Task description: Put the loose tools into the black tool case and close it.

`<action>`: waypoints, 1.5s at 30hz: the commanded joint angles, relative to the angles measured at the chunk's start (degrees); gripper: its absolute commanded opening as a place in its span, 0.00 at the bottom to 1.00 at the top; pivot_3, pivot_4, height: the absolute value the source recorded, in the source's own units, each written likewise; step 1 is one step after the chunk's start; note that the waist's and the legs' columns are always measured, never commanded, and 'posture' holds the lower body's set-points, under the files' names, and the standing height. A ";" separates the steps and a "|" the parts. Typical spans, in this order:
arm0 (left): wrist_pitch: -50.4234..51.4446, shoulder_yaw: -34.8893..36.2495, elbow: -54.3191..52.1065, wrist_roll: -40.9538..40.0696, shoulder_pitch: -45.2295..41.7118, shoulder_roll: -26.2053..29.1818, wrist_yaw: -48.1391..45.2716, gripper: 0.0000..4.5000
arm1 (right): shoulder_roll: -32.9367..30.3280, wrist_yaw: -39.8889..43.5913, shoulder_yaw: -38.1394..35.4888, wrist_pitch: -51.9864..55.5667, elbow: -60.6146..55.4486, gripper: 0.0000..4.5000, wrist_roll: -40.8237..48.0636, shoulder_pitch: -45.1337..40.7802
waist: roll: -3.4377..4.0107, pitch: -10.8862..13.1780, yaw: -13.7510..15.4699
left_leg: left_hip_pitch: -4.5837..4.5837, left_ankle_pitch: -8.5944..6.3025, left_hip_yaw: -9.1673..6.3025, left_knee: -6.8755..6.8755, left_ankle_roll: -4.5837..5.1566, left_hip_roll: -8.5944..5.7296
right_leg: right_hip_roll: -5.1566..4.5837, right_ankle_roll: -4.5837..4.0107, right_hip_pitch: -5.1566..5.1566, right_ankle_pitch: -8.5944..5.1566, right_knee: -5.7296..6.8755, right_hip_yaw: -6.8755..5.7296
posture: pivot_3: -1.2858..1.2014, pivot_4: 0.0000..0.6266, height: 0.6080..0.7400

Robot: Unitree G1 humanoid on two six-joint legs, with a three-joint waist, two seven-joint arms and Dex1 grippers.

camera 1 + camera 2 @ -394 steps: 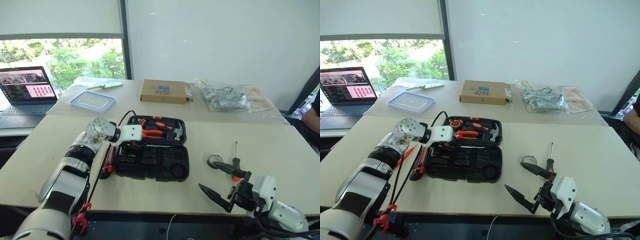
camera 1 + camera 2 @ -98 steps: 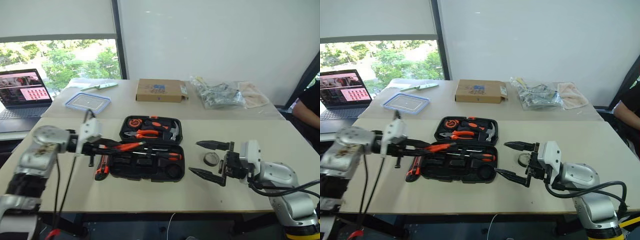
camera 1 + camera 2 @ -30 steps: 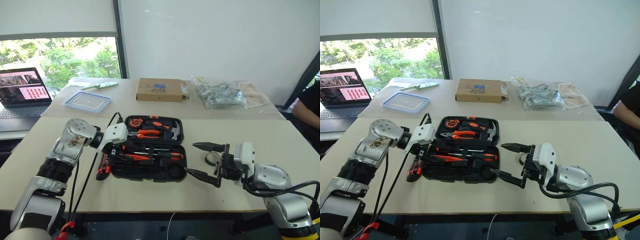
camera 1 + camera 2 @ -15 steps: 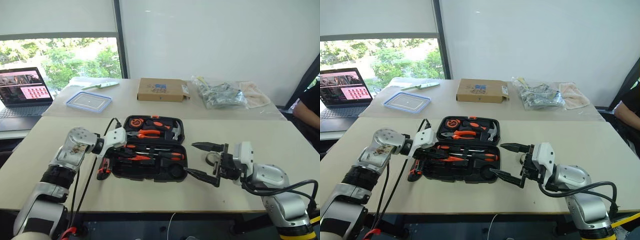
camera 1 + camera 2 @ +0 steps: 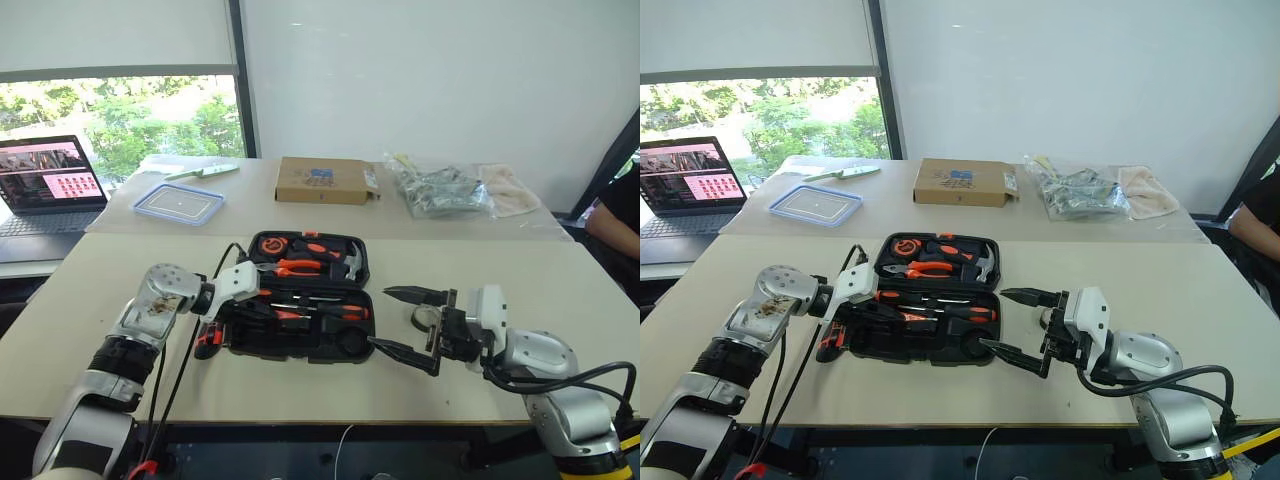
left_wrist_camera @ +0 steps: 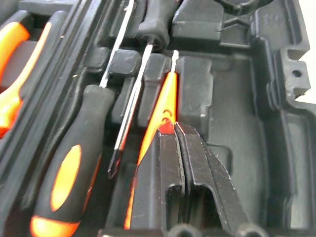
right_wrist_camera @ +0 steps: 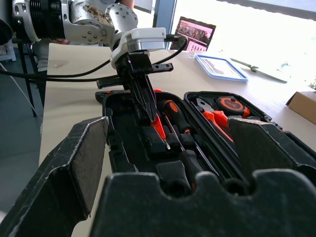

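The black tool case [image 5: 352,350] lies open in the middle of the near table. Two orange-and-black screwdrivers [image 6: 64,173] rest in its near half, beside the slim orange screwdriver [image 6: 165,101]. My left gripper [image 6: 174,129] is shut, its tips down on that slim screwdriver's handle; it also appears as the left gripper [image 7: 148,101] in the right wrist view. The utility knife [image 5: 207,336] lies on the table against the case's left side. My right gripper [image 5: 380,318] hangs open right of the case, in front of the tape roll [image 5: 424,319], which it partly hides.
Pliers, hammer and tape measure sit in the case lid [image 5: 345,246]. On the far table are a laptop [image 5: 48,182], a blue-rimmed container [image 5: 178,203], a cardboard box [image 5: 325,180] and a plastic bag [image 5: 440,192]. A person [image 5: 618,215] sits at the right edge.
Three seconds ago my left gripper held the slim orange screwdriver over the case; that tool now lies inside. In the last second the gripper sank slightly and shut. The right arm kept still.
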 commanded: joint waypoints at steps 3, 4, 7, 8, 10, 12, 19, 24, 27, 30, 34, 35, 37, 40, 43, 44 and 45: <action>0.41 1.12 1.13 0.49 -1.11 0.38 1.98 0.02 | -0.16 -0.33 -0.75 -0.94 -2.53 1.00 0.38 0.08 | 0.00 0.00 0.04 | -0.01 0.00 0.00 0.01 0.00 -0.01 | -0.01 0.00 0.00 0.00 0.00 0.00 | 0.52 0.24 1.00; 0.28 1.22 1.46 0.59 -1.16 0.25 2.41 0.02 | -0.14 -0.36 -0.73 -0.92 -2.55 1.00 0.37 0.07 | 0.00 0.00 0.08 | -0.01 0.00 0.00 0.01 0.00 -0.01 | -0.01 0.00 0.00 0.00 0.00 0.00 | 0.52 0.24 1.00; 0.42 1.91 1.17 -1.40 -0.91 -0.53 1.40 0.02 | -0.18 -0.24 -0.77 -0.91 -2.63 1.00 0.44 0.30 | 0.00 0.00 0.16 | 0.00 0.00 -0.01 0.01 -0.01 -0.01 | -0.01 0.00 0.02 0.00 0.00 0.00 | 0.52 0.24 1.00; 1.00 2.39 0.61 -2.43 -0.76 -0.77 0.98 0.02 | -0.23 -0.16 -0.76 -0.83 -2.67 1.00 0.51 0.35 | 0.00 0.00 0.17 | 0.00 0.00 -0.01 0.02 0.00 -0.01 | -0.02 0.00 0.03 0.00 0.00 0.00 | 0.52 0.24 1.00; 1.35 2.89 0.09 -3.36 -0.70 -0.84 0.59 0.02 | -0.33 -0.03 -0.73 -0.69 -2.68 1.00 0.59 0.39 | 0.00 0.00 0.15 | -0.01 0.00 -0.01 0.02 0.00 -0.01 | -0.02 0.00 0.02 0.00 0.00 0.00 | 0.52 0.24 1.00; 0.88 3.26 0.27 -3.82 -0.83 -0.77 0.62 0.02 | -0.38 0.05 -0.72 -0.62 -2.65 1.00 0.65 0.39 | 0.00 0.00 0.04 | -0.02 0.00 -0.01 0.02 -0.01 0.00 | -0.01 0.00 0.00 0.00 0.00 0.00 | 0.52 0.24 1.00; -0.61 3.46 1.73 -2.89 -1.11 -0.54 2.19 0.02 | -0.25 0.28 -0.41 -0.66 -2.33 1.00 0.58 0.20 | 0.00 0.00 0.09 | -0.03 0.00 -0.01 0.01 -0.01 -0.02 | -0.01 0.00 -0.01 0.00 -0.01 0.00 | 0.52 0.24 1.00; -0.85 3.08 2.11 -2.56 -0.50 -0.67 2.53 0.02 | -0.17 0.33 -0.36 -0.75 -2.18 1.00 0.55 0.10 | 0.00 0.00 0.07 | -0.03 0.00 -0.01 0.01 0.00 -0.02 | -0.01 0.00 -0.01 0.00 -0.01 0.00 | 0.52 0.24 1.00; -1.33 2.78 2.59 -1.97 -0.18 -0.72 2.97 0.02 | -0.13 0.11 -0.33 -0.59 -2.30 1.00 0.52 0.00 | 0.00 0.00 0.06 | -0.03 0.00 -0.01 0.01 -0.01 -0.02 | -0.01 0.00 -0.01 0.00 -0.01 0.00 | 0.52 0.24 1.00; -0.93 2.75 3.29 -1.29 -0.23 -1.09 4.04 0.02 | -0.12 -0.03 -0.39 -0.53 -2.41 1.00 0.54 0.07 | 0.00 0.00 0.06 | -0.03 0.00 -0.01 0.01 -0.01 -0.01 | -0.01 0.00 -0.01 0.00 -0.01 0.00 | 0.52 0.24 1.00; -1.62 1.62 3.91 -0.29 0.23 -0.71 3.53 0.02 | -0.15 -0.20 -0.53 -0.48 -2.55 1.00 0.59 0.17 | 0.00 0.00 0.05 | -0.02 0.00 0.00 0.01 -0.01 -0.02 | -0.01 0.00 0.00 0.00 -0.01 0.00 | 0.52 0.24 1.00; -1.92 1.36 3.94 -0.04 0.48 -0.59 3.40 0.02 | -0.16 -0.23 -0.58 -0.49 -2.58 1.00 0.59 0.20 | 0.00 0.00 0.06 | -0.02 0.00 0.00 0.01 -0.01 -0.01 | -0.01 0.00 -0.01 0.00 -0.01 0.00 | 0.52 0.24 1.00; -2.27 1.30 3.73 -0.07 1.10 -0.57 3.22 0.02 | -0.15 -0.35 -0.62 -0.52 -2.64 1.00 0.53 0.28 | 0.00 0.00 0.05 | -0.01 0.00 -0.01 0.01 -0.01 -0.02 | -0.01 0.00 0.00 0.00 -0.01 0.00 | 0.52 0.24 1.00; -1.68 1.09 2.87 0.20 2.23 0.06 3.08 0.02 | -0.07 -0.55 -0.64 -0.57 -2.70 1.00 0.45 0.39 | 0.00 0.00 0.04 | 0.01 0.00 0.00 0.01 0.00 -0.01 | -0.01 0.00 0.01 0.00 -0.01 0.00 | 0.52 0.24 1.00; -0.92 3.00 1.86 -1.13 3.27 0.20 4.55 0.02 | -0.03 -0.66 -0.72 -0.77 -2.71 1.00 0.42 0.58 | 0.01 0.00 -0.01 | 0.07 0.00 0.00 0.01 -0.01 0.00 | -0.01 0.00 0.05 0.00 0.00 0.01 | 0.52 0.24 1.00; -0.42 5.08 1.30 -2.81 3.69 -0.08 5.85 0.02 | 0.03 -0.75 -0.81 -0.95 -2.69 1.00 0.39 0.65 | 0.01 -0.01 -0.02 | 0.09 0.00 0.00 0.00 -0.01 0.00 | -0.01 0.00 0.07 0.00 0.00 0.02 | 0.52 0.24 1.00; -1.48 8.86 0.31 -5.18 5.06 -0.14 8.07 0.07 | 0.08 -0.74 -1.01 -1.23 -2.50 1.00 0.41 0.69 | 0.01 -0.01 -0.05 | 0.12 0.00 0.01 0.00 -0.01 0.00 | -0.01 0.00 0.08 0.00 0.00 0.03 | 0.52 0.24 1.00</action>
